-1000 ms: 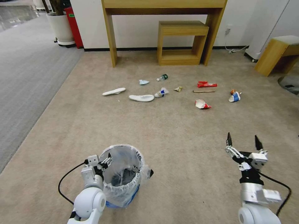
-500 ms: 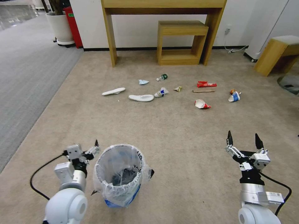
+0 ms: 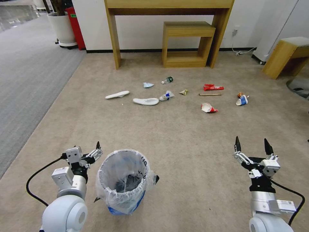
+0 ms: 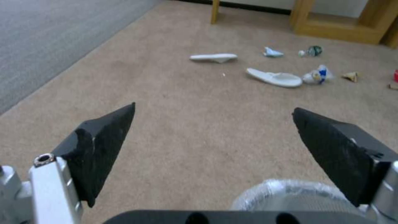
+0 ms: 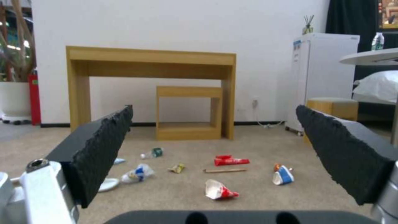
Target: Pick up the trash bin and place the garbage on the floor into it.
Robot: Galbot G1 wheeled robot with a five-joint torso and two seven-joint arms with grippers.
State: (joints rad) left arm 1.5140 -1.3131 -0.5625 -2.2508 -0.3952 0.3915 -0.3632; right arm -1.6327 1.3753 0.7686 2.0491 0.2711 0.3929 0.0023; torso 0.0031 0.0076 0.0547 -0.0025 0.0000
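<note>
The trash bin point(image 3: 124, 180), lined with a crinkly white bag, stands on the beige floor point(image 3: 180, 138) close in front of me; its rim point(image 4: 290, 194) also shows in the left wrist view. My left gripper point(image 3: 95, 150) point(image 4: 214, 107) hangs open just left of the rim, holding nothing. My right gripper point(image 3: 251, 140) point(image 5: 214, 107) is open and empty over bare carpet at the right. The garbage lies farther ahead: two white slippers point(image 3: 117, 94) point(image 3: 146, 101), a face mask point(image 3: 148, 85), a bottle point(image 3: 167, 80), wrappers point(image 3: 166, 95), a red packet point(image 3: 213, 87), a stick point(image 3: 210, 94), and cups point(image 3: 209, 108) point(image 3: 242, 100).
A wooden desk point(image 3: 112, 38) with a low shelf unit point(image 3: 188, 43) stands at the wall behind the litter. A wooden stool point(image 3: 285, 56) is at the right. Grey carpet point(image 3: 25, 80) borders the left side, with a white planter point(image 3: 62, 29) beyond.
My left gripper has come away from the bin's rim and moved up, ending beside the bin. The bin and the right arm have barely moved.
</note>
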